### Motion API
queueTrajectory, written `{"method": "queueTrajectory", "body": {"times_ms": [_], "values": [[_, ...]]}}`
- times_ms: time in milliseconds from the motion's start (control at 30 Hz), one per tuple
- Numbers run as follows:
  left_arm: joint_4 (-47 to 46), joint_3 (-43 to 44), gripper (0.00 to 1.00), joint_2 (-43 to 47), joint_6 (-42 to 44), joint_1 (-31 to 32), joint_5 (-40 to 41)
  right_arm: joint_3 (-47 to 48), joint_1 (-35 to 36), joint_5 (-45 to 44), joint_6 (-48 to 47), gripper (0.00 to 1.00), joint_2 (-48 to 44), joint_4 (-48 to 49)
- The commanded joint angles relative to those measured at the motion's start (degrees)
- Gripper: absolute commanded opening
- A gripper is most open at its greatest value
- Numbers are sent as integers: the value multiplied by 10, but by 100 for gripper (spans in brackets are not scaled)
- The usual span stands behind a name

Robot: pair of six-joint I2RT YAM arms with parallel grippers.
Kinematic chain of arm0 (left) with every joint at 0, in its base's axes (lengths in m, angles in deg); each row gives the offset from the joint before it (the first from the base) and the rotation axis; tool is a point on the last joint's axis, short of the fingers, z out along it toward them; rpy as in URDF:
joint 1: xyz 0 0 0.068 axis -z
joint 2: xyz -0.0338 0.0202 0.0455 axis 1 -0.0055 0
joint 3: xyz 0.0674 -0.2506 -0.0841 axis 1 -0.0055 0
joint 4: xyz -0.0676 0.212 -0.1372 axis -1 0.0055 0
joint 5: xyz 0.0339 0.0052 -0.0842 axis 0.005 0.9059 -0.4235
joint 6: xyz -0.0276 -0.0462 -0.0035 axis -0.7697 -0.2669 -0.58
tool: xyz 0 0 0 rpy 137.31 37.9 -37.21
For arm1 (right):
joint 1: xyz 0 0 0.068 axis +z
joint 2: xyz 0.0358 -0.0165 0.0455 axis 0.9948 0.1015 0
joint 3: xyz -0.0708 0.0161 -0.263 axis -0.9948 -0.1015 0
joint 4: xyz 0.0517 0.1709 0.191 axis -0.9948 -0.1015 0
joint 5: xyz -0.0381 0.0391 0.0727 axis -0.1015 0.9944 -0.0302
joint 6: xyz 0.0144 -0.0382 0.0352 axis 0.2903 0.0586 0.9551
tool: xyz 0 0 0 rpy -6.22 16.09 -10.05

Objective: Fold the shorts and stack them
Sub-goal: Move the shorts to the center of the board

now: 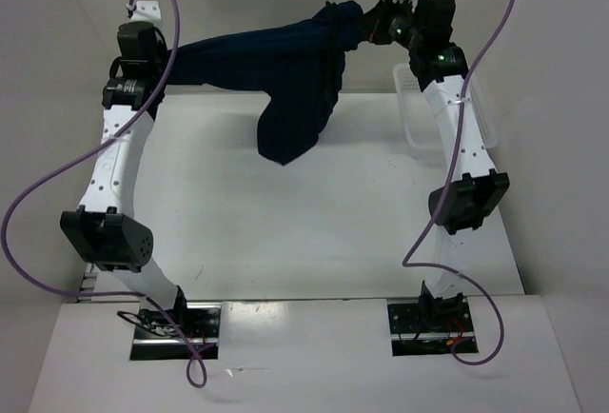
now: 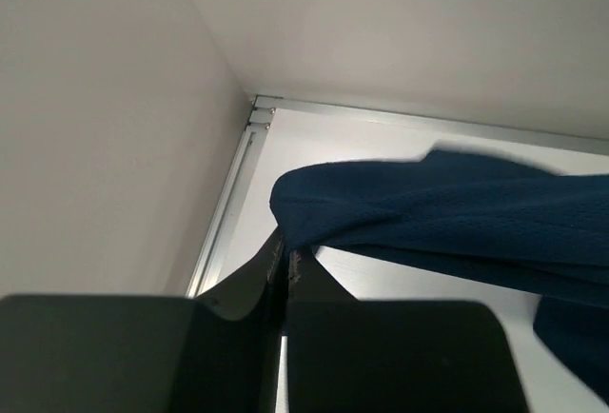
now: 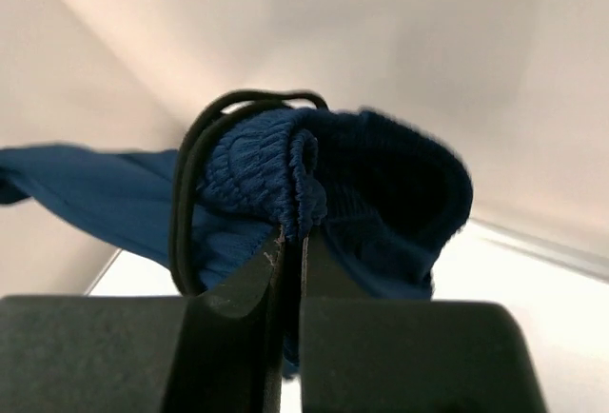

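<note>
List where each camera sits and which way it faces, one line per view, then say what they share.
Top external: above and behind the bases, looking down at the table; left arm and right arm show, holding the shorts between them.
Left wrist: on the left arm, facing along the left gripper, shut on a shorts edge, toward a wall corner.
Right wrist: on the right arm, facing along the right gripper, shut on the bunched waistband.
Shared: all show the shorts.

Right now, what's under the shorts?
Only bare table shows below the shorts, strung between the left tool and right tool. The patch straight beneath the drooping fabric is covered from above.
</note>
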Motion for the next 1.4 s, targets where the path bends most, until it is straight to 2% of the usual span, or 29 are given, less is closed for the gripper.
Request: {"method": "queueTrajectory", "body": {"times_ms": [0,100,133,200,233,300,333,433,500,600,633,733,767,800,867,900,933,1000,1067,1100,1167,1367], "values": [[0,-30,0,50,3,-22,57,-62,-29,-1,12,0,-44,9],[5,-92,0,88,3,-22,57,-184,-29,60,47,0,-86,25],[5,-106,0,97,3,-22,50,-253,-29,82,65,0,-96,25],[22,-153,0,123,3,-11,39,-322,-24,94,71,0,-126,31],[27,-175,0,133,3,-5,30,-390,-15,102,71,0,-138,31],[45,-263,0,166,3,19,23,-457,-4,109,78,0,-173,25],[54,-294,0,174,3,27,15,-515,-4,109,85,0,-184,25],[89,-396,0,202,3,39,-24,-600,-4,71,65,0,-230,-17],[103,-433,0,202,3,44,-64,-655,-4,24,48,0,-251,-36],[103,-474,0,202,3,49,-85,-711,-4,26,62,0,-273,-48],[103,-474,0,180,3,49,-93,-711,-4,33,68,0,-273,-41],[103,-391,0,112,3,49,-104,-602,-4,91,102,0,-208,2],[103,-352,0,91,3,49,-104,-495,-4,113,114,0,-185,18],[109,-254,0,45,3,41,-113,-435,-4,113,135,0,-163,30],[139,-158,0,-2,3,15,-128,-293,-4,81,135,0,-97,16],[145,-113,0,-37,3,10,-128,-278,-4,65,116,0,-84,2],[145,-112,0,-48,3,10,-128,-292,2,54,105,0,-84,-7],[145,-153,0,-53,3,10,-117,-421,2,30,94,0,-103,-18],[150,-251,0,-48,3,26,-124,-564,2,36,84,0,-151,-25],[150,-286,0,-30,3,27,-137,-597,2,48,84,0,-167,-25],[142,-362,0,-17,3,34,-150,-655,2,55,78,0,-203,-37],[130,-402,0,2,3,34,-169,-706,2,44,51,0,-243,-48]]}}
